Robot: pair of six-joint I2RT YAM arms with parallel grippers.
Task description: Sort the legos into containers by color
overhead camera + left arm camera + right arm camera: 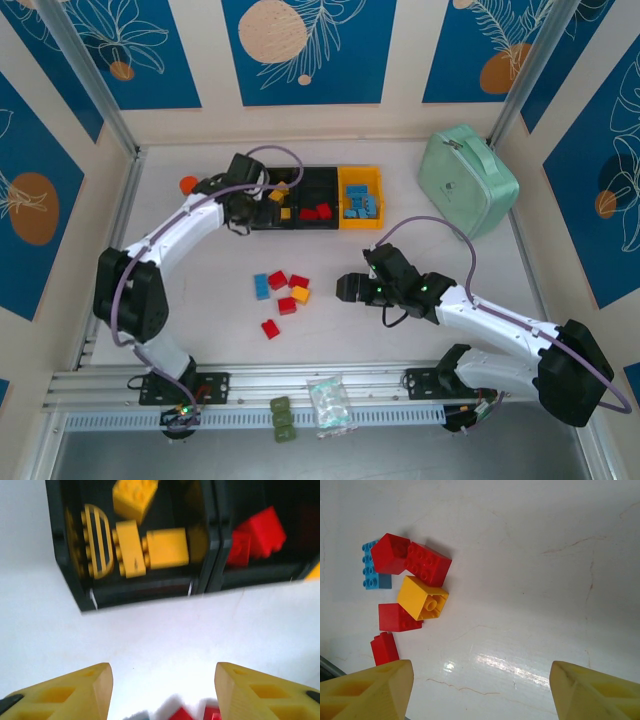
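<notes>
Hovering just off the left end of the containers (300, 228), the left jaws, carried by the left arm (170, 235), are pictured spread apart with nothing pinched between them. Three bins are joined in the row. The left bin (57, 555), black, is loaded with yellow legos (150, 547). The middle bin (260, 572), also black, is loaded with red legos (260, 532). The right bin (360, 171), yellow-orange, is loaded with blue legos (360, 205). No colour is seen mixed in any bin, so far as can be made out.

The sort is judged well past halfway but not finished. Six legos are left loose on the desk (450, 260), on the near side of the containers and well apart from them, below the left and middle bins. Four red bricks (427, 562), one blue brick (372, 575) and one yellow brick (422, 600) are counted there, most of them bunched closely and some touching.

On the near side of the right bin, just beside that loose group, the right jaws on the right arm (500, 320) are held wide and empty above bare desk. One brick is owed to the left bin, four to the middle and one to the right. A mint-green case (467, 180) is parked off the containers' right end and is no part of the job.
</notes>
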